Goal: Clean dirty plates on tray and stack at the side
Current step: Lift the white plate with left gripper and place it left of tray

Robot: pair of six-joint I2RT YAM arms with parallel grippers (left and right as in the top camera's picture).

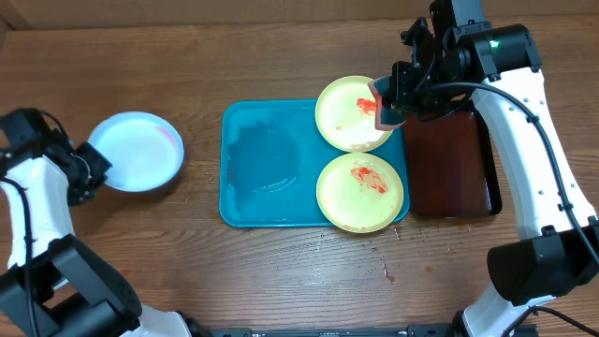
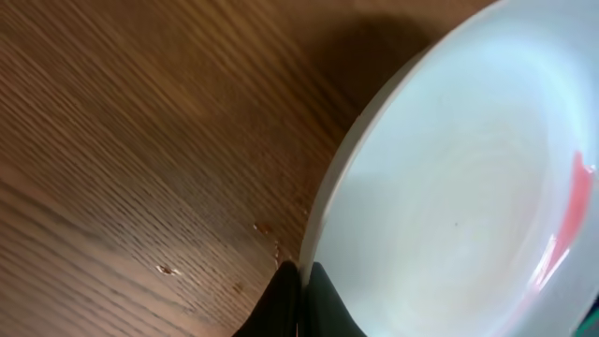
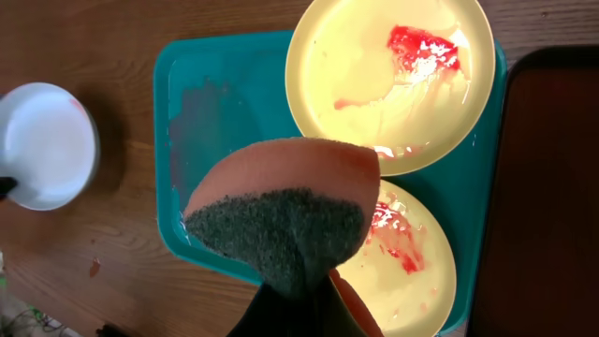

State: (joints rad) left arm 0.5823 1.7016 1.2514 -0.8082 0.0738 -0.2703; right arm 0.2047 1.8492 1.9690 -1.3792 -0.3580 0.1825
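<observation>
risk, near plate: near yellow plate [image 1: 360, 192] sits hard against the teal tray [image 1: 257, 187] corner rim; a sideways wipe may push it off.
risk, side plate: blue plate [image 1: 138, 150] held above the counter [image 1: 187, 271], left of the tray, shows a pink streak and may get stacked dirty.
left tool [image 1: 92, 170]: clamped on the blue plate's rim.
risk, far plate: far yellow plate [image 1: 354, 114] overhangs the rim; sponge [image 3: 281, 201] pressure may tip it.
right tool [image 1: 388, 101]: clamped on the sponge over the far plate; contact unclear.
teal tray: two yellow plates, both red-smeared; wet film on the bare left half.
dark reddish tray [image 1: 449, 168]: just right, partly under the right arm.
</observation>
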